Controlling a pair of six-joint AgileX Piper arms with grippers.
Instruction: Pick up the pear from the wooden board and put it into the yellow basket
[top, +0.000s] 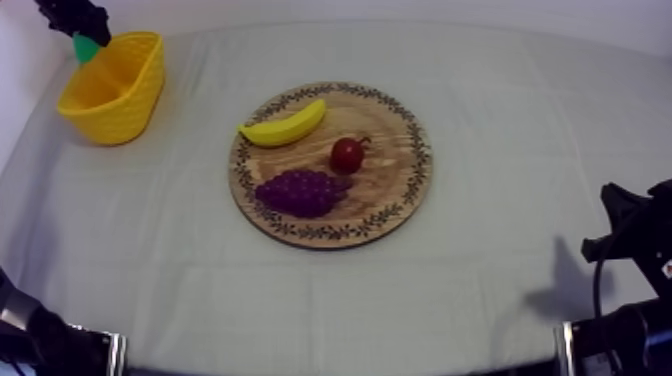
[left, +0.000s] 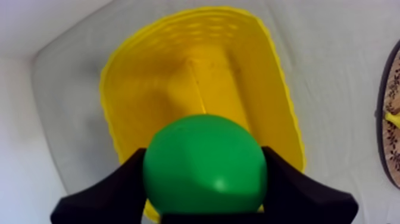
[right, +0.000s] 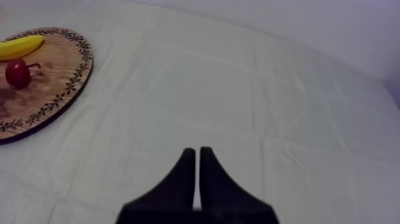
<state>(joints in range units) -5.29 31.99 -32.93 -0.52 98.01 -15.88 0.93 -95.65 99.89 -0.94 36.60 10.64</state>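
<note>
My left gripper (top: 84, 38) hangs over the far rim of the yellow basket (top: 112, 90) at the table's far left, shut on the green pear (top: 86, 47). In the left wrist view the pear (left: 205, 164) sits between my two black fingers (left: 113, 190) directly above the basket's hollow (left: 196, 89), which has nothing in it. The round wooden board (top: 400, 185) at the table's middle carries a banana (top: 285, 124), a small red fruit (top: 347, 154) and a bunch of grapes (top: 300, 191). My right gripper (right: 197, 156) rests low over bare cloth at the right, fingers together.
The board's rim (left: 390, 119) shows just beside the basket in the left wrist view. In the right wrist view the board (right: 56, 89) with banana (right: 21, 46) and red fruit (right: 18, 72) lies well away from the gripper. Cloth around the board is bare.
</note>
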